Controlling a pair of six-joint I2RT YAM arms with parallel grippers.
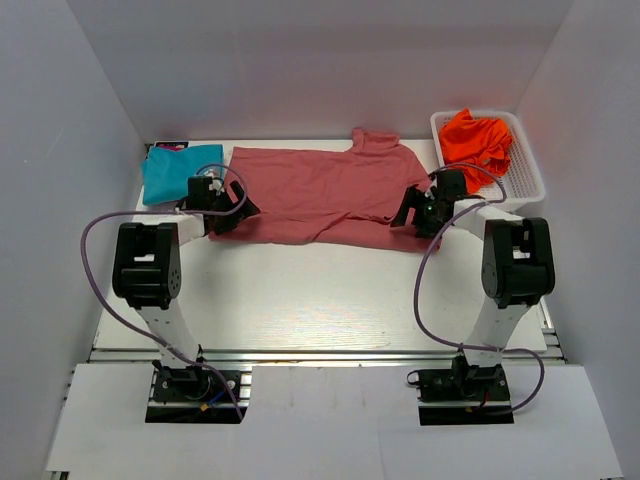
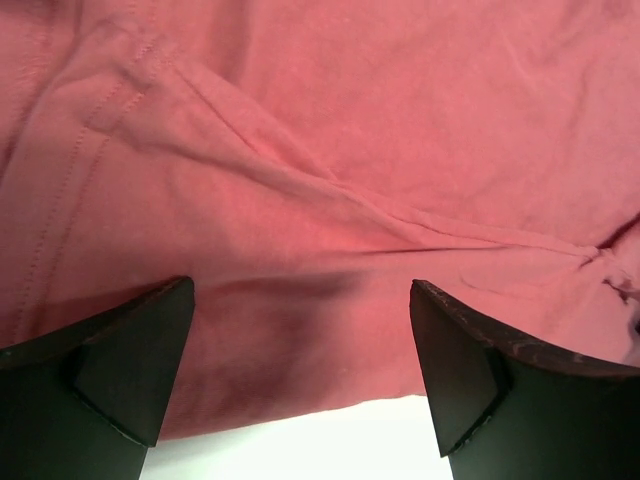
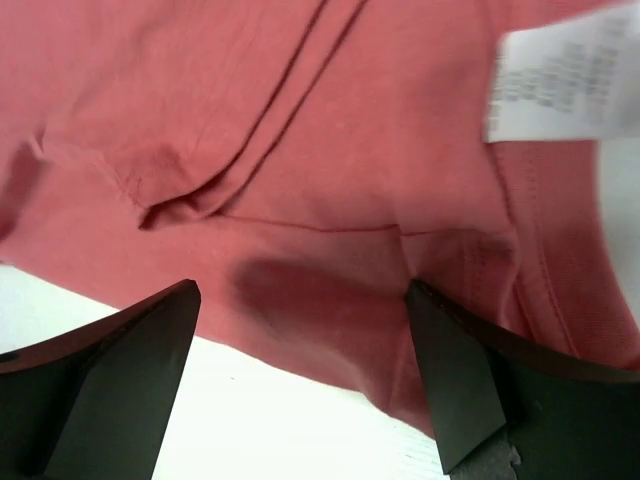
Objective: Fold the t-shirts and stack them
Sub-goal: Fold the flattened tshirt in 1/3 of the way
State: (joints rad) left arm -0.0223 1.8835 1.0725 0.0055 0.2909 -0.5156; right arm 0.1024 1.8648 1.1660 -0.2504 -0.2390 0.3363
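While the salmon t-shirt [image 1: 320,195] lies spread across the middle of the table [image 1: 300,295], the teal t-shirt [image 1: 170,175] sits folded at far left and the orange t-shirt [image 1: 478,138] lies crumpled in the white basket [image 1: 528,182]. The left gripper [image 2: 300,290] and right gripper [image 3: 302,290] hover over its near edge, one at each end, jaws wide, holding nothing. A fold seems about to begin, so each must pinch its edge and carry it over evenly.
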